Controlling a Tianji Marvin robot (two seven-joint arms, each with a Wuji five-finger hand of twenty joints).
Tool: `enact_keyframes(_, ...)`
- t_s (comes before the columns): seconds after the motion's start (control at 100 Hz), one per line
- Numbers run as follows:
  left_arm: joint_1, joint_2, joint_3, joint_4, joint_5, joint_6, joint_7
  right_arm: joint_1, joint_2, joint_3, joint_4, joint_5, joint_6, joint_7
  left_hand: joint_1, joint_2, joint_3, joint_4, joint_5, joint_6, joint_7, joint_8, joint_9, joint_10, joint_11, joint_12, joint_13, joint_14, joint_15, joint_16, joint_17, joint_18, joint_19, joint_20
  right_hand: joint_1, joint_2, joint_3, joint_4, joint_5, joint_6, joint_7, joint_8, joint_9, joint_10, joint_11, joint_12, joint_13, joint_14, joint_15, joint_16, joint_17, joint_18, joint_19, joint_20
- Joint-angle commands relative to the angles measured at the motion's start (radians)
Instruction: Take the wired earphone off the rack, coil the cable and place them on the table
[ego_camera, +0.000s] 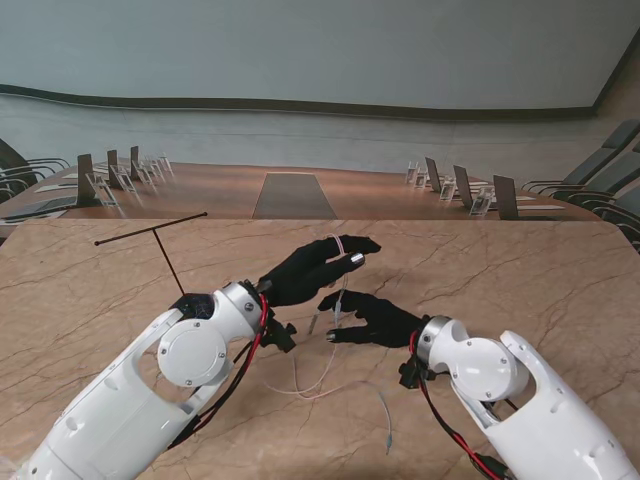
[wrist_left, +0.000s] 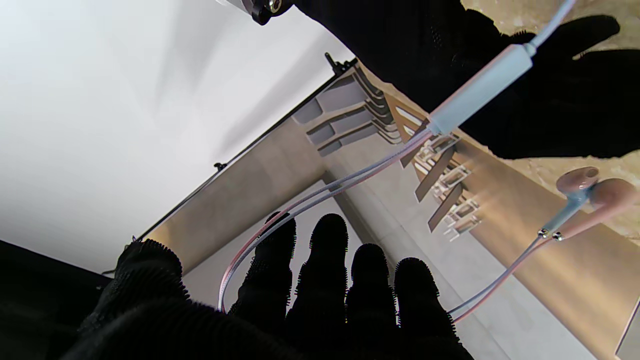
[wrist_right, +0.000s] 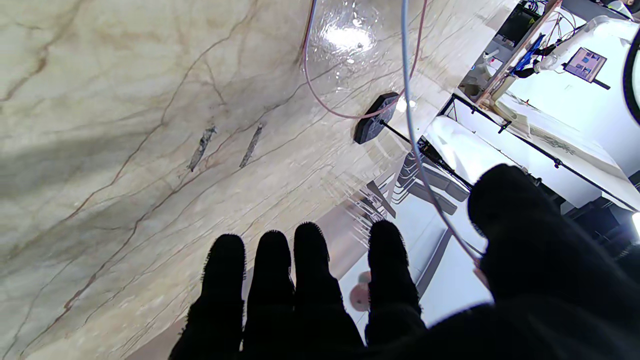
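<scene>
**Earphone off the rack, coiling under way**

The wired earphone (ego_camera: 340, 290) hangs between both hands above the desk (ego_camera: 520, 270), clear of the bare rack (ego_camera: 160, 240). The left hand (ego_camera: 315, 268) carries cable looped over its extended fingers. The right hand (ego_camera: 375, 320) is open around the cable. Loose cable trails on the desk, so coiling and setting down remain.

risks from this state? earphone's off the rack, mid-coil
1. The pale pink-and-blue earphone cable only drapes over the black-gloved left hand; the loop could slide off its fingers.
2. The loose cable tail on the marble table may snag or tangle.
3. The thin black T-shaped rack stands near the left arm and could be knocked over.
</scene>
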Motion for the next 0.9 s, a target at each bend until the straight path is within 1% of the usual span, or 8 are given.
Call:
enact_keyframes(0.0, -0.008, -0.013, 0.009, 0.011, -0.006, 0.007, -0.003, 0.005, -0.003, 0.002, -0.002, 0.012, -0.010, -0.009, 0.007, 0.026, -0.022, -0.028, 0.000, -0.036, 0.014, 0.009, -0.022, -0.029, -0.010, -0.007, -0.030, -0.046, 0.008, -0.014, -0.007, -0.042, 0.002, -0.001, -0.028, -0.025, -0.029, -0.035, -0.020, -0.010, 0.006, -0.001, -0.018, -0.028, -0.008, -0.008, -0.016, -0.048, -0.024, -0.018, -0.016, -0.061, -0.029, -0.002)
enact_keyframes(0.15, -0.031, -0.019, 0.031, 0.034, -0.019, 0.018, -0.003, 0.013, -0.005, 0.007, -0.002, 0.027, -0.024, -0.012, -0.002, 0.021, -0.025, -0.027, -0.003, -0.036, 0.013, 0.008, -0.026, -0.051, -0.006, -0.008, -0.034, -0.049, 0.007, -0.016, -0.008, -0.043, -0.003, -0.003, 0.025, 0.007, -0.053, -0.017, -0.008, -0.029, 0.133, 0.054, 0.027, -0.019, 0.039, 0.014, -0.001, -0.046, -0.017, -0.020, -0.001, -0.058, -0.035, 0.010)
enact_keyframes(0.17, -0.034, -0.020, 0.034, 0.037, -0.020, 0.019, -0.002, 0.014, -0.005, 0.008, -0.002, 0.029, -0.025, -0.012, -0.002, 0.020, -0.024, -0.027, -0.004, -0.036, 0.012, 0.008, -0.028, -0.034, -0.006, -0.008, -0.034, -0.047, 0.007, -0.016, -0.008, -0.043, -0.004, -0.003, 0.035, 0.011, -0.048, -0.014, 0.006, -0.031, 0.143, 0.058, 0.039, -0.017, 0.042, 0.015, 0.001, -0.046, -0.016, -0.020, 0.000, -0.058, -0.035, 0.011)
enact_keyframes(0.53, -0.054, -0.028, 0.056, 0.065, -0.031, 0.028, 0.006, 0.002, -0.008, 0.036, -0.025, 0.056, -0.035, -0.017, -0.007, 0.018, -0.022, -0.026, -0.003, -0.038, 0.014, 0.009, -0.029, -0.053, 0.001, -0.008, -0.035, -0.053, 0.007, -0.017, -0.007, -0.044, -0.014, -0.006, 0.130, 0.094, 0.018, 0.022, 0.120, -0.025, 0.198, 0.085, 0.136, 0.020, 0.072, 0.031, 0.035, -0.011, 0.019, -0.011, 0.014, -0.040, -0.015, 0.017)
enact_keyframes(0.59, -0.055, -0.028, 0.056, 0.066, -0.033, 0.029, 0.005, -0.002, -0.008, 0.043, -0.031, 0.059, -0.035, -0.020, -0.007, 0.019, -0.021, -0.025, -0.004, -0.039, 0.014, 0.008, -0.029, -0.052, 0.001, -0.009, -0.035, -0.054, 0.007, -0.017, -0.007, -0.044, -0.015, -0.006, 0.178, 0.119, 0.022, 0.037, 0.118, -0.026, 0.263, -0.020, 0.154, 0.027, 0.078, 0.043, 0.042, 0.004, 0.037, 0.000, 0.014, -0.026, 0.006, 0.015)
enact_keyframes(0.65, -0.055, -0.028, 0.056, 0.067, -0.035, 0.029, 0.004, -0.005, -0.009, 0.048, -0.038, 0.071, -0.033, -0.019, -0.010, 0.017, -0.023, -0.026, -0.003, -0.039, 0.014, 0.009, -0.029, -0.052, 0.001, -0.009, -0.034, -0.054, 0.007, -0.017, -0.008, -0.043, -0.017, -0.006, 0.238, 0.114, 0.102, 0.061, 0.128, -0.040, 0.359, -0.068, 0.191, 0.039, 0.087, 0.049, 0.066, 0.014, 0.058, 0.009, 0.021, -0.024, 0.017, 0.016)
enact_keyframes(0.72, -0.055, -0.028, 0.056, 0.068, -0.035, 0.029, 0.004, -0.006, -0.009, 0.051, -0.043, 0.083, -0.029, -0.014, -0.012, 0.015, -0.023, -0.025, -0.004, -0.039, 0.013, 0.008, -0.031, -0.053, 0.001, -0.009, -0.035, -0.055, 0.006, -0.018, -0.007, -0.044, -0.018, -0.006, 0.278, 0.114, 0.192, 0.078, 0.153, -0.042, 0.400, -0.061, 0.219, 0.056, 0.101, 0.056, 0.080, 0.022, 0.070, 0.012, 0.026, -0.017, 0.029, 0.018)
enact_keyframes(0.89, -0.054, -0.029, 0.052, 0.071, -0.038, 0.027, 0.005, 0.000, -0.009, 0.045, -0.036, 0.079, -0.044, -0.015, -0.022, 0.010, -0.024, -0.024, -0.004, -0.038, 0.012, 0.008, -0.032, -0.052, 0.000, -0.010, -0.037, -0.054, 0.005, -0.018, -0.008, -0.042, -0.022, -0.005, 0.318, 0.051, 0.388, 0.046, 0.381, -0.032, 0.346, -0.008, 0.388, 0.103, 0.072, 0.050, 0.185, 0.069, 0.105, 0.023, 0.081, 0.039, 0.103, 0.018)
